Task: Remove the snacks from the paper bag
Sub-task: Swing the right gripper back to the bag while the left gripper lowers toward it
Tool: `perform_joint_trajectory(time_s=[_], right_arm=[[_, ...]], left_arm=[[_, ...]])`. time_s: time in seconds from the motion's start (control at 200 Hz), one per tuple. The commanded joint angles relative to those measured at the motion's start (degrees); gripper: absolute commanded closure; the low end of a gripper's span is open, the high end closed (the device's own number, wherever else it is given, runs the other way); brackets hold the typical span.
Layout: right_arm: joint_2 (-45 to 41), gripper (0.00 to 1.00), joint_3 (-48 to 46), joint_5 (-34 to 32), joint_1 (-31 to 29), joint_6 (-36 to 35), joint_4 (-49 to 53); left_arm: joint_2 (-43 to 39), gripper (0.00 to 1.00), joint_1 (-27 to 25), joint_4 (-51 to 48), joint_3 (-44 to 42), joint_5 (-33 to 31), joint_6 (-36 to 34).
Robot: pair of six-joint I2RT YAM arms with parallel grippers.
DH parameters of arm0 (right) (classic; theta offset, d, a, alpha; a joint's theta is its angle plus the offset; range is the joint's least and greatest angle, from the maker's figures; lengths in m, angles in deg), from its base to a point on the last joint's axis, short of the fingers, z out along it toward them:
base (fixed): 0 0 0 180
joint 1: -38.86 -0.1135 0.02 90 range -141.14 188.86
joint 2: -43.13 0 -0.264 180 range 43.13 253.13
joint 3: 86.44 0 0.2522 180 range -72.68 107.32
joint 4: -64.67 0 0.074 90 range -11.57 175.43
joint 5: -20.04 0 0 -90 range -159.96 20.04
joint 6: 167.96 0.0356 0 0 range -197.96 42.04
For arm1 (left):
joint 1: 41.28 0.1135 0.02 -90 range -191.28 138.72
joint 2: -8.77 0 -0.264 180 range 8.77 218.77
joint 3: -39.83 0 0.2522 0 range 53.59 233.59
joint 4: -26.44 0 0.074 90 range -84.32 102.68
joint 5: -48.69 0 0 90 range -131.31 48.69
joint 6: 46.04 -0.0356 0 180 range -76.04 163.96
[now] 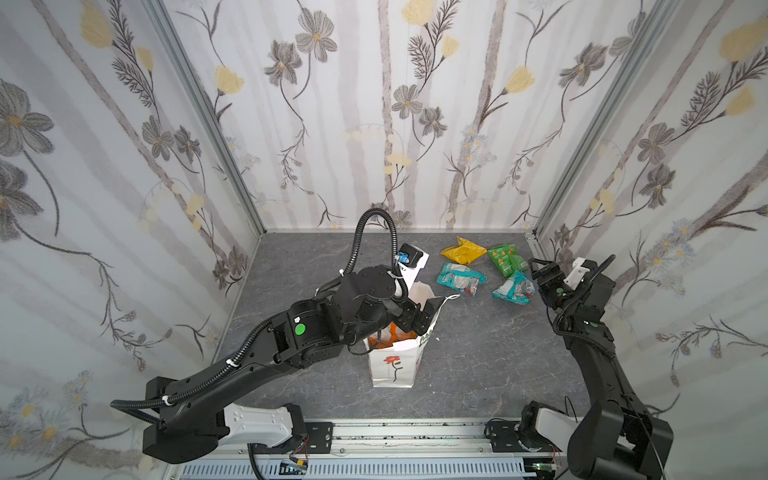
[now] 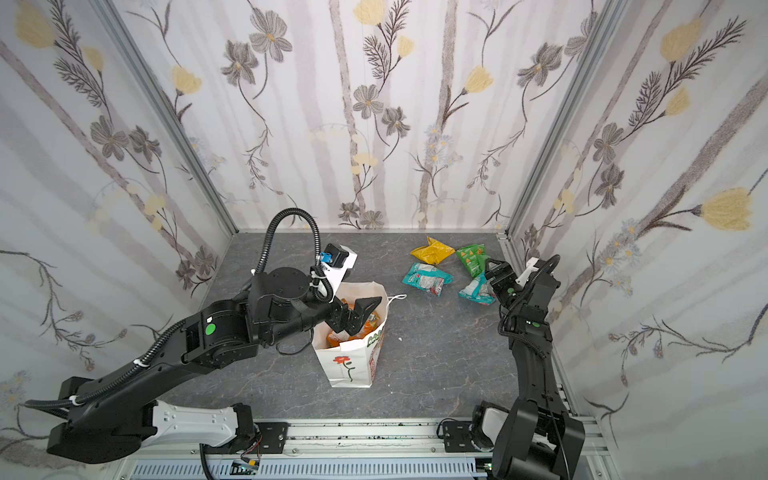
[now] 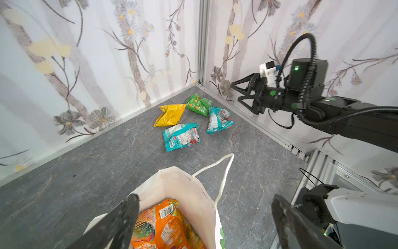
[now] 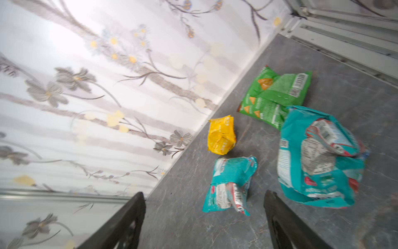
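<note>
Your left gripper (image 2: pixel 361 311) hangs spread over the tall white paper bag (image 2: pixel 349 368) of crinkly orange foil packets (image 3: pixel 163 224); right gripper (image 3: pixel 235 91) spread, empty.

orange packets (image 3: pixel 163 226): part-hidden in paper bag (image 1: pixel 392 370) | their count: cannot tell | right wrist view: blurred

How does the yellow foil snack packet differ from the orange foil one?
The yellow foil packet lies on the grey tabletop; the orange foil packet sits inside the white paper bag. The yellow has no gripper over it; the orange lies under the open left gripper. Both are crinkly foil.
</note>
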Motion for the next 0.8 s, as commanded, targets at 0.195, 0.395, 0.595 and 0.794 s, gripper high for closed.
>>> perform_joint_trajectory(time_s=[0.195,0.395,0.595,0.794], right_arm=[[-4.52,0.0,8.86,10.66,-13.37,-3.49,1.14],[-4.31,0.0,14.61,16.06,-23.71,-9.09,5.57],[-2.41,0.0,22.9,15.57,-33.59,-19.12,17.9],[2.13,0.0,31.75,11.65,-41.11,-29.23,32.05]], left_arm=[[0.31,0.07,2.56,-2.89,-0.4,-8.7,4.04],[1.14,0.11,5.0,-5.53,-0.92,-7.16,6.87],[2.0,0.14,7.11,-7.33,-1.71,-4.59,10.71],[4.14,0.16,8.33,-9.8,-2.33,-1.47,14.02]])
